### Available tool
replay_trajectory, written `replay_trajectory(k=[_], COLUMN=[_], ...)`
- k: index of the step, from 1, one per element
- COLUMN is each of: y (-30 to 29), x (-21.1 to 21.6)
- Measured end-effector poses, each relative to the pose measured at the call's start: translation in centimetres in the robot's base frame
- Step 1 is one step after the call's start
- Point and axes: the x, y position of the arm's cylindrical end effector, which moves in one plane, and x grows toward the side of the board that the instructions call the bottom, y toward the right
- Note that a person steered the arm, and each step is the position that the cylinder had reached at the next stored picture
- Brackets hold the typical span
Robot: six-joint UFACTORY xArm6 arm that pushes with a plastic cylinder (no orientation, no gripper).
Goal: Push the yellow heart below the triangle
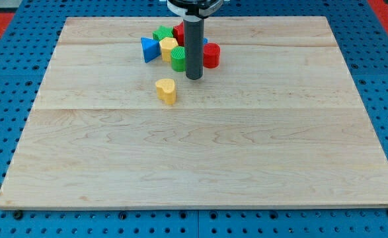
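The yellow heart (166, 90) lies alone on the wooden board (200, 152), below a cluster of blocks near the view's top. The blue triangle (149, 49) is at the cluster's left edge, up and left of the heart. My tip (194, 77) rests on the board, right of and slightly above the heart, apart from it, and just below the cluster. The rod hides part of the cluster behind it.
The cluster holds a yellow block (168, 48), a green round block (178, 59), a green block (162, 33), a red block (179, 31) and a red cylinder (211, 55). A bit of a blue block shows by the rod. Blue perforated surface (8, 132) surrounds the board.
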Motion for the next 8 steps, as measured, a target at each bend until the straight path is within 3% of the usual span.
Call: replay_trajectory(k=[1, 2, 3, 4, 5, 6, 7, 8], y=[0.0, 1.1, -5.4, -7.5, -7.7, -9.9, -16.5, -17.0], x=[1.6, 9.5, 5.7, 0.0, 0.6, 5.0, -1.0, -3.1])
